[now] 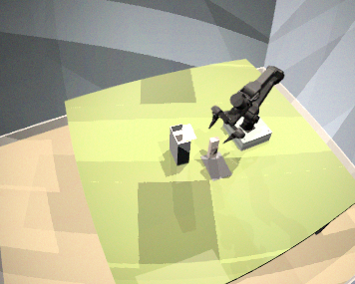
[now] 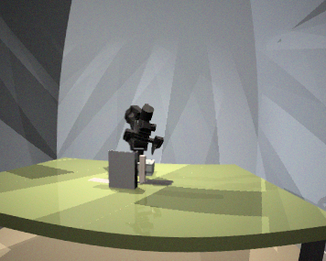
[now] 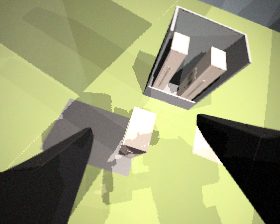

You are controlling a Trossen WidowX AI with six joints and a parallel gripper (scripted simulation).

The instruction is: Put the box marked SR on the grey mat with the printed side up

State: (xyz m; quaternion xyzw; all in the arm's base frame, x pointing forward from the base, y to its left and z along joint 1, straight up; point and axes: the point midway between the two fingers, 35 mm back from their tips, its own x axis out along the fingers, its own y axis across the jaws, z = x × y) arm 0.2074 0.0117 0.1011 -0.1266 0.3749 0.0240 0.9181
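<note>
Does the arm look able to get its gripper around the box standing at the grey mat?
Probably yes: the open gripper hangs above, nothing visible between it and the upright box, and the bin stands off to one side.

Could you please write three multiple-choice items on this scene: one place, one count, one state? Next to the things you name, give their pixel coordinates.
1. Where is the lone box (image 1: 213, 142) (image 2: 142, 169) (image 3: 139, 125)?
A) inside the bin
B) upright at the grey mat
C) on the robot's base

2. How many boxes stand in the bin (image 1: 179, 151) (image 2: 122, 169) (image 3: 220, 29)?
A) two
B) three
C) none

3. How is the gripper (image 1: 221, 135) (image 3: 144, 125)?
A) shut on a box
B) shut, empty
C) open, empty

1 B: it stands on end at the grey mat (image 1: 218, 169) (image 3: 85, 127).
2 A: the wrist view shows two white tops.
3 C: its fingers stand wide with nothing between them.
</note>
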